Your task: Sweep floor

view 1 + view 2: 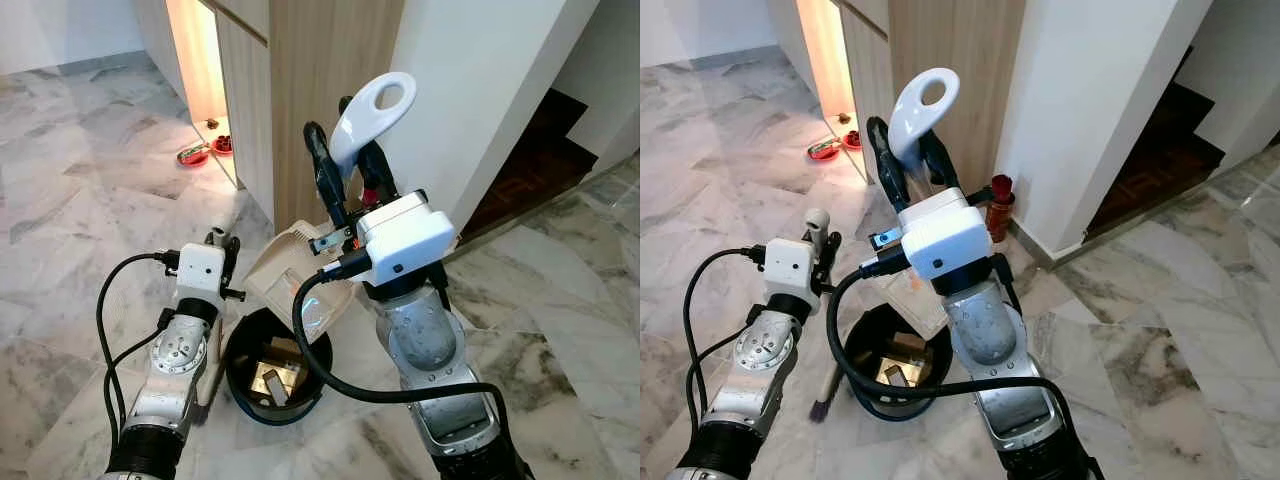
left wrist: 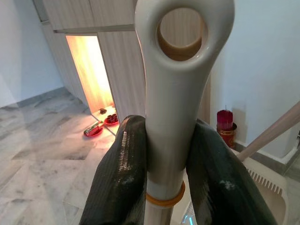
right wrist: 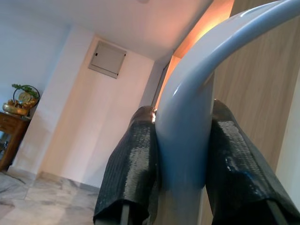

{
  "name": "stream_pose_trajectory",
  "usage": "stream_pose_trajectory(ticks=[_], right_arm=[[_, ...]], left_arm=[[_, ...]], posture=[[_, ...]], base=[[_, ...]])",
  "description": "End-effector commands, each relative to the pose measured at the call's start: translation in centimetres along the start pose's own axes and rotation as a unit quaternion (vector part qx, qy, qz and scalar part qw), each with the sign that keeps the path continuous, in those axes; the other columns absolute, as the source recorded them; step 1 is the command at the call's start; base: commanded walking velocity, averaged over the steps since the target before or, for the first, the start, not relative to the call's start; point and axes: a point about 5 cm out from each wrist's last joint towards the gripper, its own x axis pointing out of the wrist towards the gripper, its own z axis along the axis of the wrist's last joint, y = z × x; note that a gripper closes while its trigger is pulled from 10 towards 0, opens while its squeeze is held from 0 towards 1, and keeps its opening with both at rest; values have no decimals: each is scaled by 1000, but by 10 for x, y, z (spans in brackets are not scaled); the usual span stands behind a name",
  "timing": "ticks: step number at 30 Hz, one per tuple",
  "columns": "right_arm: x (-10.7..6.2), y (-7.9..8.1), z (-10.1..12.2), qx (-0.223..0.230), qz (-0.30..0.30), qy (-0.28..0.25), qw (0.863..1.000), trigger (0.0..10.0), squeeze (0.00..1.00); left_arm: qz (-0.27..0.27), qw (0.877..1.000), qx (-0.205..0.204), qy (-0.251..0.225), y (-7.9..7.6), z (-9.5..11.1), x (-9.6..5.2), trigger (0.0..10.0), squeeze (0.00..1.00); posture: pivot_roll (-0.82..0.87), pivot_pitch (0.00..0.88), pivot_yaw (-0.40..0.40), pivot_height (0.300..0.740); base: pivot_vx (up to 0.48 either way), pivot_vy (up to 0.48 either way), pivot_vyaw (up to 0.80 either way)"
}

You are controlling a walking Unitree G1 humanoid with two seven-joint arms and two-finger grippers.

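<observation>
1. Right gripper [image 1: 345,165] clamped the dustpan handle [image 1: 372,108]; dustpan [image 1: 290,268] tilted over the black bin [image 1: 278,378].
2. Left gripper [image 2: 165,154] clamped the broom handle [image 2: 180,70], just beside the bin; brush end [image 1: 823,404] touched the floor there.

Head stereo pair angled down over both arms and the marble floor [image 1: 90,190]; wrist cameras close along each claw.

Marble floor [image 1: 90,170] — wooden cabinet [image 1: 320,80]
</observation>
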Motion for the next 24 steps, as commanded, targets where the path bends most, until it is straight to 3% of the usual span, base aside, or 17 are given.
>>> stream_pose_trajectory(ticks=[1,12,15,24], right_arm=[[3,-2,22,-26,3,-64,998,10000,0],[3,3,24,-47,19,-72,996,10000,0],[3,2,22,-14,5,-59,998,10000,0],[3,-1,19,9,-11,-46,999,10000,0]], left_arm=[[-7,999,-7,-38,-4,14,4,10000,0],[-6,999,-8,-37,-5,14,4,10000,0],[-6,999,-9,-38,-5,14,4,10000,0],[-5,999,-8,-37,-5,14,4,10000,0]], posture=[[201,89,-81,740],[201,91,-84,740],[202,91,-85,740],[203,91,-87,740]], base=[[0,0,0],[0,0,0],[0,0,0],[0,0,0]])
